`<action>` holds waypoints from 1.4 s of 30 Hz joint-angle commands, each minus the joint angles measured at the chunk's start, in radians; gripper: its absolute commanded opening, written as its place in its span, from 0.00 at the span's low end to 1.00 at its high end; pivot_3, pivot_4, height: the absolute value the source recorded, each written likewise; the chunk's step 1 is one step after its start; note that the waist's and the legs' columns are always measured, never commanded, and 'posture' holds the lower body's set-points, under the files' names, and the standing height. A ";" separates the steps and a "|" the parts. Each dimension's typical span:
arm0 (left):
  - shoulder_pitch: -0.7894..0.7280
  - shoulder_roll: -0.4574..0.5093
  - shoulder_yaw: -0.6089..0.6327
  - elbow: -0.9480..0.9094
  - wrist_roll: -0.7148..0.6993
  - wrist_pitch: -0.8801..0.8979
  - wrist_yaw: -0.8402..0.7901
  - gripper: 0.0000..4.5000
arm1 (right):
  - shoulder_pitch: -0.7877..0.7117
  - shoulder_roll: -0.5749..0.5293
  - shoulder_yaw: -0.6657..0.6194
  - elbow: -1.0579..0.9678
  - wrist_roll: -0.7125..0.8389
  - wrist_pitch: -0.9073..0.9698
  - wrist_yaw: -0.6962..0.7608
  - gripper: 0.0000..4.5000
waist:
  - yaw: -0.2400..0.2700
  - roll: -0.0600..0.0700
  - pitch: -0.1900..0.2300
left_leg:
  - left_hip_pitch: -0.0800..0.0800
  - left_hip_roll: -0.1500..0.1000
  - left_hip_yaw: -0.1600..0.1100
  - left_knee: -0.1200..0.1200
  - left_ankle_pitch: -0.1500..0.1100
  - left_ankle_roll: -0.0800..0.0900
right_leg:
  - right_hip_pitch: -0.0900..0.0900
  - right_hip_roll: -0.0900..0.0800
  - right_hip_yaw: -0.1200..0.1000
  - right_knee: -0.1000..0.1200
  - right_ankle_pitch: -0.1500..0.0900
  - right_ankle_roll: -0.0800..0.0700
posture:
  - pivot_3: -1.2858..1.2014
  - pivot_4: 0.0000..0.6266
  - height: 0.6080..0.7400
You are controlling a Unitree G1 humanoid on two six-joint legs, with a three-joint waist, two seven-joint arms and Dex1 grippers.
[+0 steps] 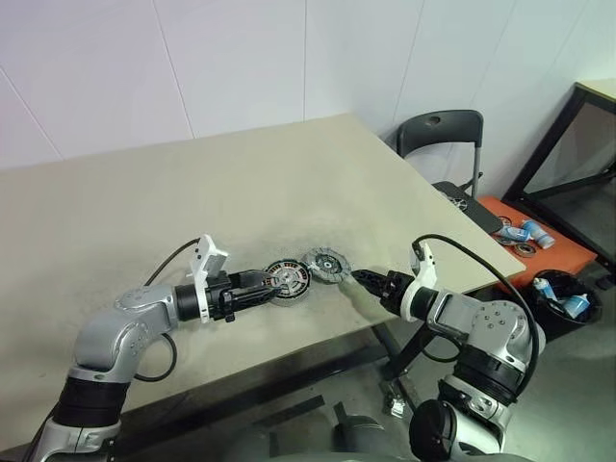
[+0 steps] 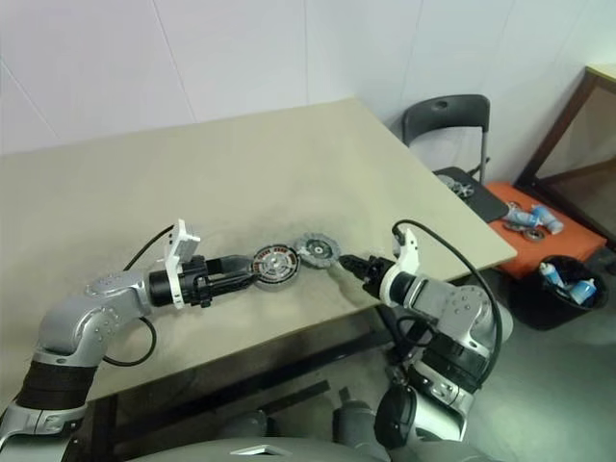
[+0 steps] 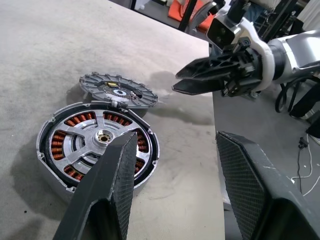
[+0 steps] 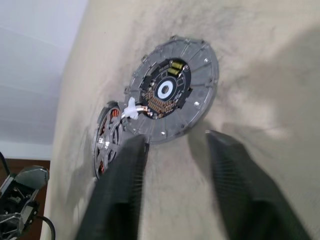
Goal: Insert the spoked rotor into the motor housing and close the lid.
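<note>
Counter, one: the parts lie near its right front edge.
Tools, two: left tool wide and empty, poised over the housing; right tool parted, empty, near the lid.
Motor housing, one, spoked rotor already seated inside.
Lid, one, open, joined by a short wire.
Risk, we judge: a careless flip strains the wire or seats the lid crooked.

Lab or workshop: bare white walls, plain worktable, folding chair, parts bin.
</note>
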 commanded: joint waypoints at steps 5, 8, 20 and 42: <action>-0.018 0.005 0.022 -0.025 -0.026 0.006 0.020 0.59 | -0.062 0.029 0.019 0.069 0.047 0.006 -0.069 0.73 | 0.000 0.000 0.000 | 0.004 0.000 0.001 0.000 0.000 0.000 | 0.005 0.000 0.001 0.000 0.000 0.000 | 0.52 0.00 1.00; -0.021 0.008 0.025 -0.014 -0.024 0.000 0.017 0.59 | -0.087 0.044 0.016 0.123 0.031 -0.022 -0.110 0.73 | 0.000 0.000 0.000 | 0.004 0.000 0.001 0.000 0.000 0.000 | 0.005 0.000 0.001 -0.001 -0.001 -0.001 | 0.52 0.00 1.00; -0.024 0.012 0.024 0.046 -0.003 -0.045 -0.018 0.59 | -0.072 0.036 0.061 0.163 0.046 -0.148 -0.172 0.73 | 0.000 0.000 0.000 | 0.005 0.001 0.001 0.000 0.000 0.000 | 0.005 0.000 0.001 -0.001 -0.001 0.000 | 0.52 0.00 1.00; -0.009 -0.003 -0.012 0.158 0.052 -0.176 -0.084 0.59 | -0.088 0.031 0.072 0.175 0.176 -0.223 -0.246 0.73 | -0.001 0.001 0.001 | 0.004 0.002 0.001 -0.001 0.000 0.000 | 0.004 0.000 0.002 -0.002 -0.001 -0.001 | 0.52 0.00 1.00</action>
